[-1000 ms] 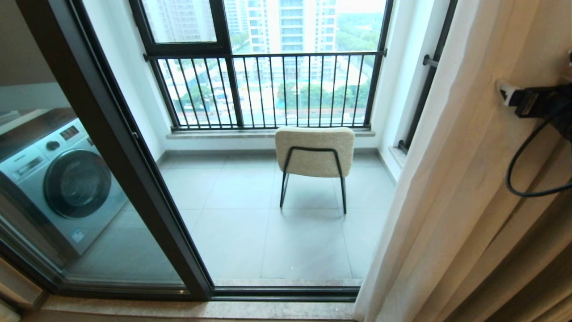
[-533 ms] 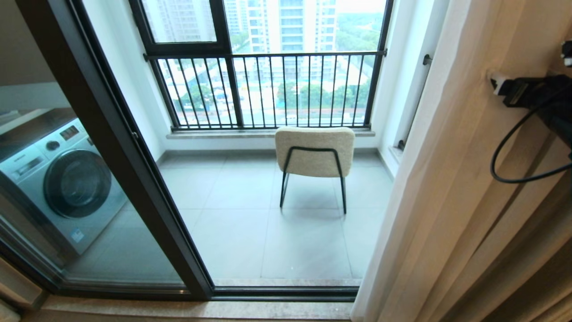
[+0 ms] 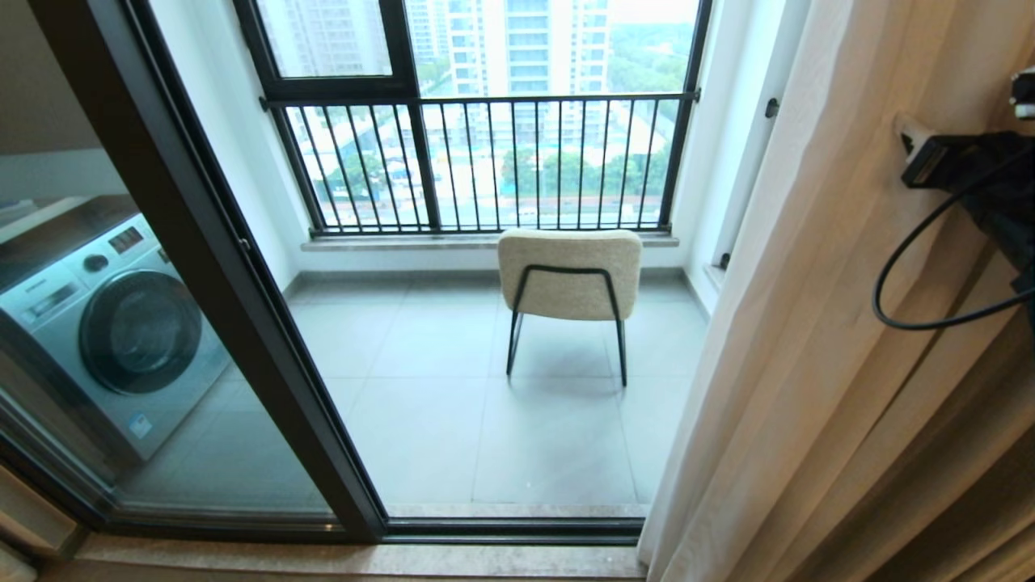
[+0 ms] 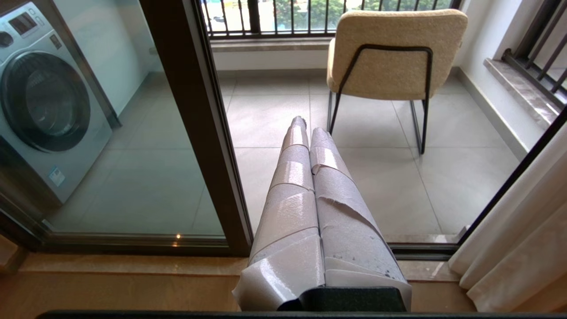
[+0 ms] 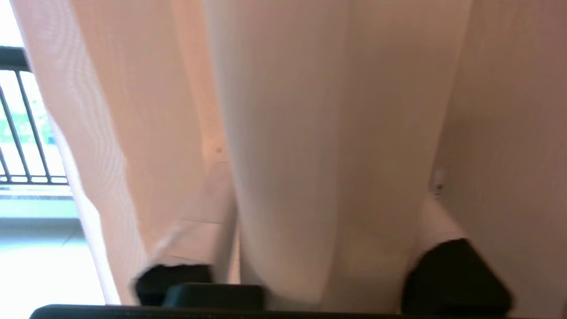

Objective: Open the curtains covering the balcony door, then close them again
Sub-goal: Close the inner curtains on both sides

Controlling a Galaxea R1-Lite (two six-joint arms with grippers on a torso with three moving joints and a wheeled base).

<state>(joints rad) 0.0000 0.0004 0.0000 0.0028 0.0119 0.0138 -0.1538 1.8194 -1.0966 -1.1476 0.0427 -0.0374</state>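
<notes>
The right gripper (image 5: 328, 248) straddles a curtain (image 3: 776, 364) fold, fingers mostly hidden; whether it grips is unclear. The left gripper (image 4: 305, 133) is closed.

Support surface: balcony floor of large pale grey square tiles (image 3: 453, 420), thin grout lines, matt w/ soft reflections.

On it, directly:
- Cream boucle-fabric chair w/ thin black metal legs (image 3: 569, 279), back toward camera, standing near far low wall under window; all legs on tile.
- Silver-grey front-load washing machine w/ dark round door (image 3: 113, 331), at left side, seen through glass; base on same tile.

Near edge: beige stone threshold strip (image 3: 348, 559) runs along indoor side of dark track.
</notes>
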